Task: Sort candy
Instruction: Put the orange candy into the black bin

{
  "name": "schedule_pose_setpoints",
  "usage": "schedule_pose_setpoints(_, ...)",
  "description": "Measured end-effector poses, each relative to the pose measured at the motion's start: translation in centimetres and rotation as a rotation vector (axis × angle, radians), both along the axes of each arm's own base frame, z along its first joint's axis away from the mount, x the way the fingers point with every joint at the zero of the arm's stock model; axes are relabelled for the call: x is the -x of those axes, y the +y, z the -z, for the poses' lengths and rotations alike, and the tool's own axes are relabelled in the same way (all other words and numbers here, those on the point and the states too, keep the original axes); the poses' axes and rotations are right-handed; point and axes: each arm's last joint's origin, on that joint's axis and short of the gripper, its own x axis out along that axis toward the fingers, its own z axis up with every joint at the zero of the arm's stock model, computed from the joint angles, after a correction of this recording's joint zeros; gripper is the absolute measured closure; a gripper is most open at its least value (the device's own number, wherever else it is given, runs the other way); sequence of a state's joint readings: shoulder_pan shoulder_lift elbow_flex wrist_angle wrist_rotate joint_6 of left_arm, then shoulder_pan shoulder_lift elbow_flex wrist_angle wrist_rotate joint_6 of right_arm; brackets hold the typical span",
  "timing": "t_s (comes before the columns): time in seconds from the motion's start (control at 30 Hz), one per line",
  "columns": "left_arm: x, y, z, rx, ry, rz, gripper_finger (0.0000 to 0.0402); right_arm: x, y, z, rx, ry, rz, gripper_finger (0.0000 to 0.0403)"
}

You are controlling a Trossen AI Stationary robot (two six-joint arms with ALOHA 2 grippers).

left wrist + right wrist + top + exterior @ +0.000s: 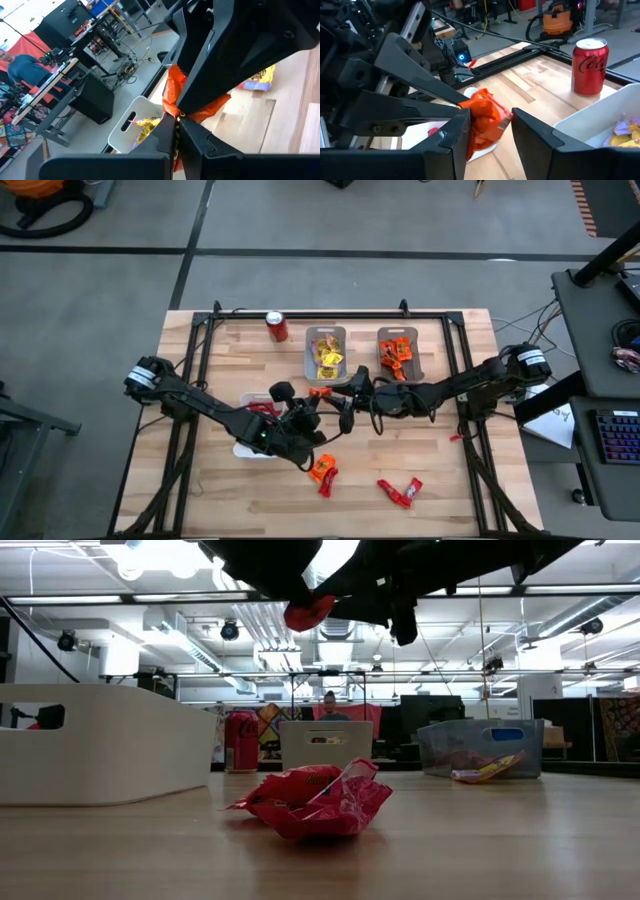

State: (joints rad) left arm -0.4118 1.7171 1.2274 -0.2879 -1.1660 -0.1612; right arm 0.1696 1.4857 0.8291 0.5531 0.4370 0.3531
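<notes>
Two grippers meet above the table's middle: the left gripper (176, 120) pinches one orange candy packet (172, 92), while the right gripper (490, 132) stands narrowly apart around it. Three trays (325, 352) hold sorted candy; four loose packets (322, 470) lie near the front.

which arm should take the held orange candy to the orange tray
Right, probably: the right gripper is open around the orange candy, and the orange tray lies on its side.

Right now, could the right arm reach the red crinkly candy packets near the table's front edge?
Probably yes: the red crinkly candy packets lie uncovered on the wooden table, and the right end effector is open, gripping nothing.
</notes>
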Motion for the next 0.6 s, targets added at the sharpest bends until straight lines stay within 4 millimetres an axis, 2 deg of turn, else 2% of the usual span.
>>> schedule_pose_setpoints(0.13, -0.11, -0.05, 0.21, -0.003, 0.001, -0.002, 0.04, -0.03, 0.06, -0.05, 0.031, 0.004, -0.028, 0.0301)
schedule_pose_setpoints(0.27, -0.25, -0.1, 0.52, -0.005, 0.007, -0.003, 0.0394, -0.02, 0.07, -0.03, 0.067, 0.016, -0.038, 0.0376)
schedule_pose_setpoints(0.4, -0.25, -0.11, 0.57, -0.006, 0.009, -0.003, 0.0375, -0.02, 0.07, -0.04, 0.075, 0.018, -0.039, 0.039)
schedule_pose_setpoints(0.6, -0.07, -0.05, 0.69, -0.016, 0.042, 0.004, 0.0317, 0.06, 0.05, -0.12, 0.085, 0.024, -0.041, 0.0393)
